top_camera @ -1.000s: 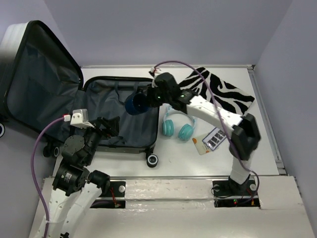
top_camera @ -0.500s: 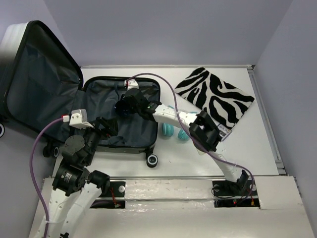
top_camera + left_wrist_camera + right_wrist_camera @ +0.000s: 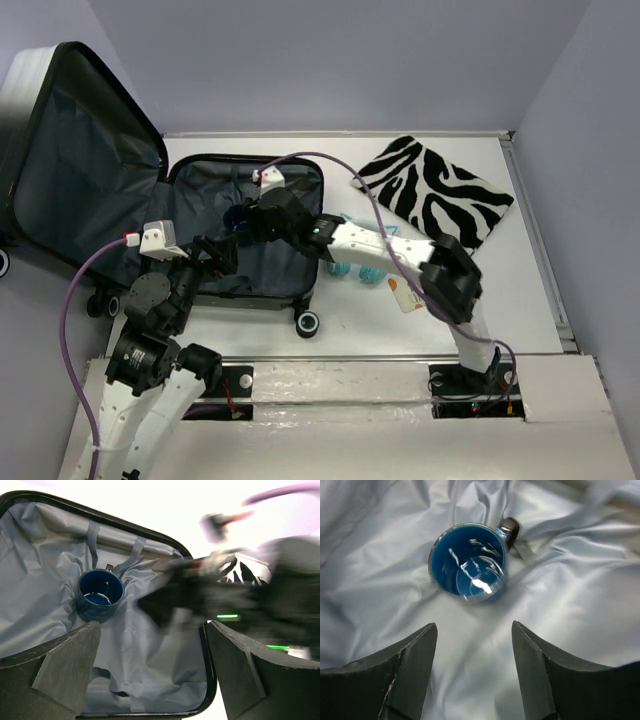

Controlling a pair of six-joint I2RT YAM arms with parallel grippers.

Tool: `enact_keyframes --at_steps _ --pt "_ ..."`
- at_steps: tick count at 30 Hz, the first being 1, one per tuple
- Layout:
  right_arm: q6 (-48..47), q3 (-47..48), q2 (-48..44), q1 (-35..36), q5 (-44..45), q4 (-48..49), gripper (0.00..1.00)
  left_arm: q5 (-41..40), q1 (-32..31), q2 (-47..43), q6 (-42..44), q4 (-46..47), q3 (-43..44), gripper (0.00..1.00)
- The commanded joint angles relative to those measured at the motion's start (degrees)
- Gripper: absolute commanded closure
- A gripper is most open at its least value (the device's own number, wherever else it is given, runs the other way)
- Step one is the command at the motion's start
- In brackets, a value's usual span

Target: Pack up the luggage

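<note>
The luggage lies open at the table's left, lid propped up and grey lining bare. A blue mug rests on the lining in the far part of the base, rim up, handle toward the back. It also shows in the left wrist view as the mug. My right gripper hovers open just short of the mug, touching nothing; from above that gripper is inside the case, largely hiding the mug. My left gripper stands wide open and empty over the case's near edge.
A zebra-striped pouch lies at the back right of the table. Teal headphones sit just right of the case, partly under the right arm. A small card lies beside them. A black wheel sticks out at the case's near corner.
The right arm moved a little left and down, lowering the blue mug from above the case into it. Its jaws have opened and the mug now rests free on the lining. The left arm has not moved.
</note>
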Motion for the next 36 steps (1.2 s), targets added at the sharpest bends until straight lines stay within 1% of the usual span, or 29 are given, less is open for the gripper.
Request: enact_keyframes --at_steps 1,2,3,4,5,6,9,10,12,16,18,21,24,30,34,36 --pt "-0.5 -6.0 -17.5 -0.8 1.4 -2.7 0.23 -0.7 0.5 -1.0 -0.2 2.2 1.3 0.01" --pt "-0.2 -10.6 -19.9 -1.5 2.3 -4.8 0.18 -0.5 0.5 -1.0 -0.2 2.4 1.3 0.01" --pt "0.3 -13.2 -22.2 -2.4 2.8 -6.9 0.14 -0.3 0.5 -1.1 -0.2 2.5 1.2 0.01" --pt "2.6 -16.2 -26.4 -3.6 3.7 -10.9 0.09 0.1 0.5 -1.1 -0.1 2.6 1.2 0.01" --pt "4.3 -19.5 -28.7 -6.6 3.8 -12.5 0.07 0.4 0.7 -1.1 -0.1 2.7 1.1 0.01" --pt "7.8 -26.7 -33.2 -8.4 2.2 -14.2 0.04 0.7 0.6 -1.2 0.0 2.8 1.1 0.01" --pt "13.2 -36.9 -39.3 -13.7 1.6 -14.5 0.00 1.1 1.0 -1.1 0.1 3.0 0.9 0.01" --pt "14.0 -41.6 -41.7 -14.5 1.9 -14.5 0.00 1.2 1.1 -0.8 0.1 3.0 0.9 0.01" --pt "15.2 -44.3 -42.4 -16.6 1.4 -14.5 0.00 1.7 1.1 -0.4 0.1 3.1 0.9 0.01" --pt "14.9 -42.9 -37.5 -16.6 1.1 -14.2 0.00 2.2 1.4 0.2 0.3 3.3 0.7 0.01" --pt "15.0 -41.4 -33.1 -17.1 4.2 -14.1 0.00 2.1 1.4 0.3 0.2 3.2 0.7 0.01" --pt "16.4 -40.8 -28.3 -17.7 5.8 -14.5 0.01 2.0 1.5 0.1 0.2 3.0 0.7 0.01" --pt "18.2 -41.9 -26.2 -18.2 8.2 -15.6 0.02 2.3 1.5 0.1 0.2 3.2 0.7 0.01" --pt "19.9 -45.2 -26.7 -18.2 10.7 -17.2 0.03 3.0 1.5 -0.2 0.5 3.5 0.6 0.01" --pt "20.3 -45.1 -26.5 -18.2 12.0 -19.6 0.00 3.0 1.5 -0.5 0.5 3.4 0.6 0.01" --pt "19.1 -45.1 -28.9 -18.2 12.1 -19.7 0.00 3.1 1.5 -0.6 0.4 3.4 0.6 0.01"
